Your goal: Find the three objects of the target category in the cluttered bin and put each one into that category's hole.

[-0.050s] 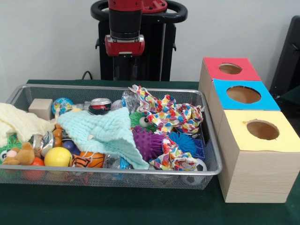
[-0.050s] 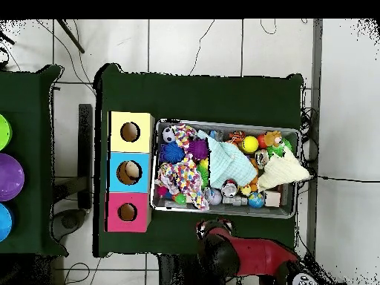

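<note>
Pincer [image 1: 125, 70] hung drawn back behind the bin's far rim, above the tabletop [image 1: 140, 211] and clear of the clutter; whether its tips were spread or pressed together could not be told, since they sat dark against the dark pedestal. It carried nothing that showed.

Everything the search concerned lay forward of and below it, in the wire bin [image 1: 28, 91]. Which category was wanted could not be read from the scene. Balls seemed the likeliest: a yellow ball [image 1: 58, 156] and a small basketball [image 1: 89, 160] near the front rim, a globe ball [image 1: 62, 106] at the back.

A mint cloth [image 1: 105, 133] draped the middle and a patterned cloth [image 1: 171, 115] sprawled beside it, both covering whatever sat beneath, so probably they would need shifting first. A purple spiky ball [image 1: 147, 143] poked out between them; a can [image 1: 100, 106] lay near the globe.

The three holes, red box [image 1: 246, 70], blue box [image 1: 262, 101] and yellow box [image 1: 286, 136], stood in a row just beside the bin's end, to one side of the pincer.
</note>
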